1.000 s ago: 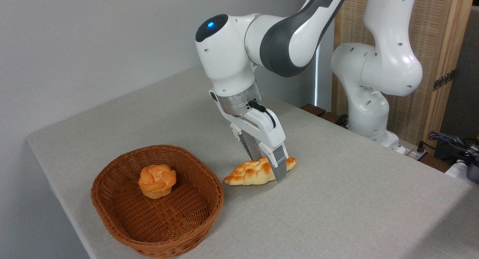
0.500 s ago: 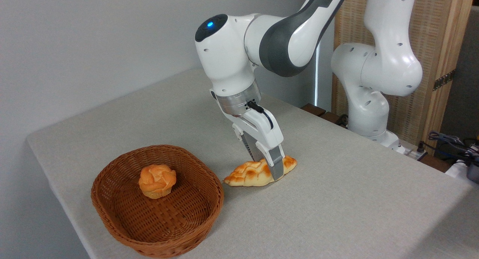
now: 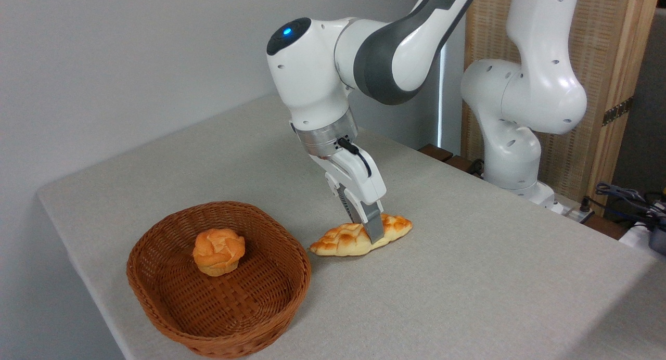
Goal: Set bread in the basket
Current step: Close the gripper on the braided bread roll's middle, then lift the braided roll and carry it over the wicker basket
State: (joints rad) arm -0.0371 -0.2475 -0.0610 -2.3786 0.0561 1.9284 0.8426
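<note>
The bread (image 3: 338, 240), a long braided golden loaf, lies on the grey table just right of the basket (image 3: 229, 344). My gripper (image 3: 367, 231) comes down on the loaf's middle-right part and is shut on it. The near finger (image 3: 372, 225) presses its front side, and the far finger is partly hidden behind the loaf. The loaf's pale underside still looks to be resting on the table. The shallow brown wicker basket sits near the table's front-left corner.
A small round orange bun (image 3: 218, 252) sits inside the basket, just behind its middle. The table's front-left edge (image 3: 78, 256) runs close to the basket. The arm's white base (image 3: 515, 157) stands at the back right, with cables (image 3: 624, 196) beyond it.
The fingers have closed in on the bread, the near finger moving back against it. The wrist has barely moved. The bread has stayed in place.
</note>
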